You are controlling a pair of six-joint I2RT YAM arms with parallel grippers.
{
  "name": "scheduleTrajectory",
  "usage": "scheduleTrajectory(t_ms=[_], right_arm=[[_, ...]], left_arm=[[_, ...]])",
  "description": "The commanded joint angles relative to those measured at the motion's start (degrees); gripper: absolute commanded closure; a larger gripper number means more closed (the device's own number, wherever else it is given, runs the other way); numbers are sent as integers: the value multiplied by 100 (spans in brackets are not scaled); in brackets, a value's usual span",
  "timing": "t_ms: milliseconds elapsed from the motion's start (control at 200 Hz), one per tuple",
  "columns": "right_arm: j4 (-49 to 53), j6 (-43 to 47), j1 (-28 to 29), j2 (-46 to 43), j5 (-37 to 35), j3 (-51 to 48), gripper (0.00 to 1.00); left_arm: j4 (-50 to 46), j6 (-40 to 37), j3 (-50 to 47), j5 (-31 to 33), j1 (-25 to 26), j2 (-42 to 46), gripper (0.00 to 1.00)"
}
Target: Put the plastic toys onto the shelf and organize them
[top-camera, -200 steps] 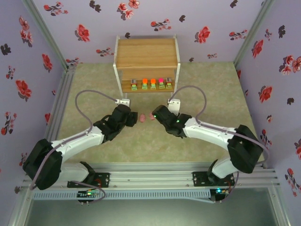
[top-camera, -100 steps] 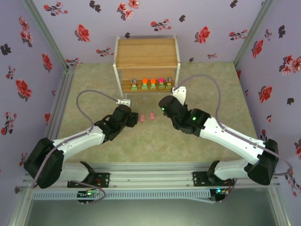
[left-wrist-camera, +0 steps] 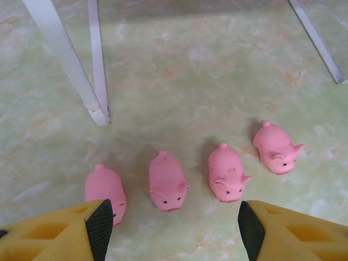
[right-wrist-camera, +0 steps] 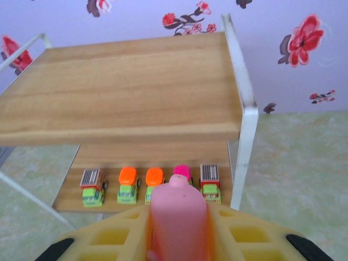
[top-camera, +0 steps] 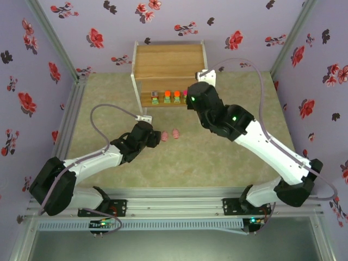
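The right jaws are closed on a pink pig point(right-wrist-camera: 178, 217), held off the tabletop point(left-wrist-camera: 217, 81) in front of the shelf point(right-wrist-camera: 125, 92). The shelf's top tier is bare. Five blocky toys point(right-wrist-camera: 151, 185) stand in a row on its lower tier, with grey, orange, orange, pink and grey tops over green bases; the held pig partly hides the pink one. The left jaws are open and grip nothing, low over the tabletop. Four more pigs point(left-wrist-camera: 168, 180) lie in a row just ahead of them, snouts toward the camera. The leftmost pig lies just beside the left finger point(left-wrist-camera: 100, 228), and the shelf's white legs point(left-wrist-camera: 65, 60) stand beyond.
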State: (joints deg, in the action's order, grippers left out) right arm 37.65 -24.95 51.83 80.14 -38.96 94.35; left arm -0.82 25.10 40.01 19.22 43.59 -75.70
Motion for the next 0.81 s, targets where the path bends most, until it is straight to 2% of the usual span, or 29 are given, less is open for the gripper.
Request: scheduleTrajectory(t_ms=[0, 150, 335, 800], right_arm=[[305, 310, -349, 281, 357, 535, 98], [519, 399, -781, 797, 790, 1271, 98], [791, 541, -1057, 1470, 1071, 2113, 98], [1179, 590, -1674, 2575, 1599, 3195, 97]], left_arm=[[91, -40, 112, -66, -43, -10, 33], [84, -49, 121, -67, -43, -7, 33], [82, -67, 121, -68, -38, 6, 33], [91, -93, 137, -67, -44, 1, 33]])
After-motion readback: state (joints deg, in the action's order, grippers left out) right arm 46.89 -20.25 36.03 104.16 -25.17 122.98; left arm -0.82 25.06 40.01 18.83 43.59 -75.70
